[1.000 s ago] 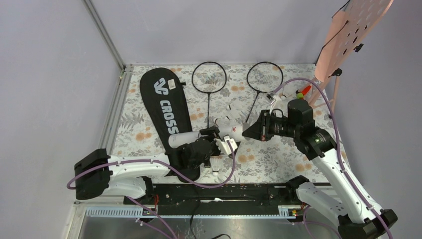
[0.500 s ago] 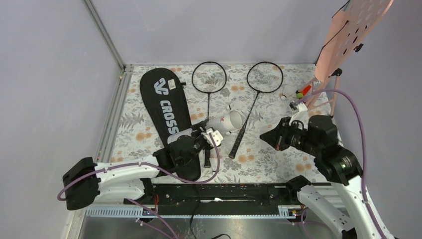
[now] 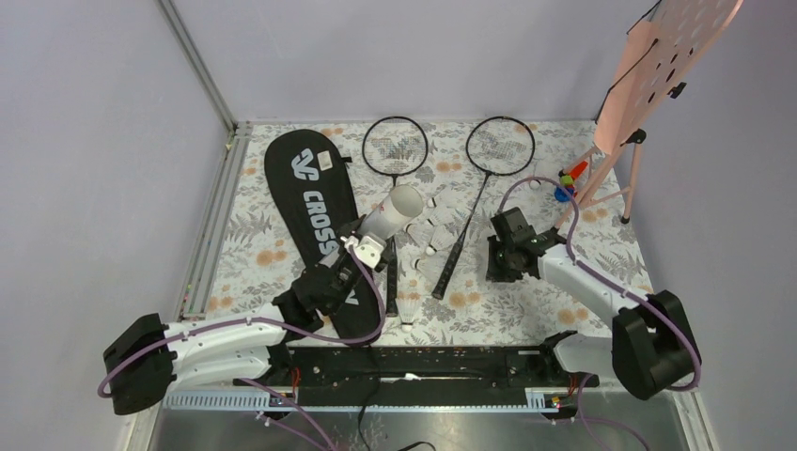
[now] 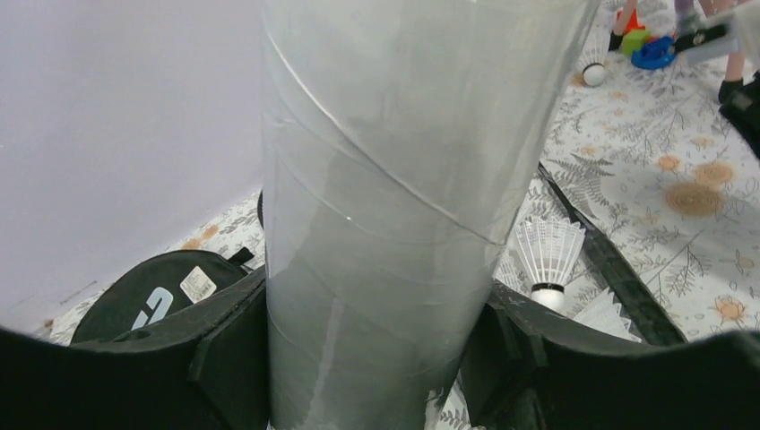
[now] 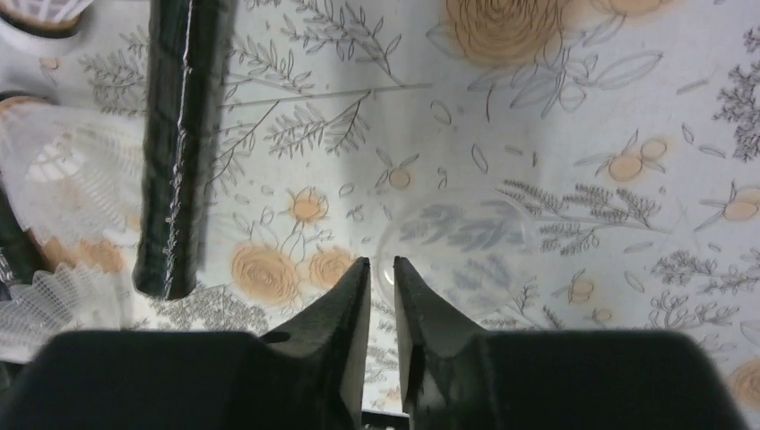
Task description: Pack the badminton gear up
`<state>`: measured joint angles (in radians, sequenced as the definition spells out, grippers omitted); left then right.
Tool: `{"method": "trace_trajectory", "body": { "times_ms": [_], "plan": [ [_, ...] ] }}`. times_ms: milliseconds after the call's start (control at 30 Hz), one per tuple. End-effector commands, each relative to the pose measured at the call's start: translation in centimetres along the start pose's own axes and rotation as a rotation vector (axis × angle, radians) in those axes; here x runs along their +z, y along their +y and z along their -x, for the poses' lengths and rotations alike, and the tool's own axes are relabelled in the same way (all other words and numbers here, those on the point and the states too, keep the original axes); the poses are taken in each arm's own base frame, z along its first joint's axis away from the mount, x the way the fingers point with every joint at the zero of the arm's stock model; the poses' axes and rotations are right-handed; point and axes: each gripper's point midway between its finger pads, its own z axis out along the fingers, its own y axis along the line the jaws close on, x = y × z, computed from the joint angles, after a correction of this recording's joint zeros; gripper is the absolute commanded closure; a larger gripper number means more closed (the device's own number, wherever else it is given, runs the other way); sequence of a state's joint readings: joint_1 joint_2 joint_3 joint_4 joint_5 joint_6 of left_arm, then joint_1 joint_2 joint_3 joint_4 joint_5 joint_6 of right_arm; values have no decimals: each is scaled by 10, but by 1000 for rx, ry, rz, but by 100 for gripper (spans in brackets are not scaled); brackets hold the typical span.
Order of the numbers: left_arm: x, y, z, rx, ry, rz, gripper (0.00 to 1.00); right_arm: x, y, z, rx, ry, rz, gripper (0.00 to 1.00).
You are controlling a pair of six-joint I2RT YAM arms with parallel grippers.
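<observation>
Tube [image 3: 392, 210] being held tilted over bench [image 3: 526, 301], clamped near its lower end by left gripper [image 3: 368, 248]. Right gripper [image 5: 381, 269] being kept almost together at clear disc [image 5: 457, 237] rim; pinch cannot be told. Risk: tube being levered loose, knocking shuttlecocks [image 3: 434, 225] aside.

White capital letters are printed along the black racket-shaped bag [image 3: 315, 211]. "CROS" can be read from above, and what follows is partly covered by the left arm [image 3: 315, 289]. A white angular logo [image 3: 303, 164] is placed above the lettering, towards the bag's rounded far end. A small white tag [image 3: 324, 161] is seen beside the logo; its print, if any, is too small to be read. No other writing can be made out
</observation>
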<state>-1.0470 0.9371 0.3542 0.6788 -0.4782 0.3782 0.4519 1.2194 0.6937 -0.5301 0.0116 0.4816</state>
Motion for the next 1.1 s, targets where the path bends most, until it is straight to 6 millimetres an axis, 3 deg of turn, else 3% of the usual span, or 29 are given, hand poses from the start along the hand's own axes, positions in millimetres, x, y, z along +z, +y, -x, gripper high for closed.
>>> {"method": "trace_trajectory", "body": {
  "times_ms": [0,67,167,233,267,433,633,833,1067],
  "plan": [
    [-5,-16,-15,-230,-1,-29,45,8,8,28,2,-92,0,65],
    [-6,-13,-13,-242,-19,-20,45,4,16,28,-10,-92,43,53],
    [-9,0,-9,-253,-24,35,45,-12,38,32,-58,-115,177,26],
    [-9,10,-6,-241,-9,76,45,-26,65,33,-113,-137,341,6],
    [-8,16,-1,-241,-1,99,45,-35,86,31,-146,-144,480,1],
    [-7,24,-4,-243,65,146,45,-69,155,35,-200,-200,960,0],
    [-5,16,-11,-222,92,113,45,-67,193,19,-336,-38,1214,6],
    [-6,14,-13,-213,94,103,45,-39,202,-11,-459,123,1171,16],
    [-6,12,-14,-209,91,89,44,-18,189,-44,-575,255,1033,25]
  ]
}}
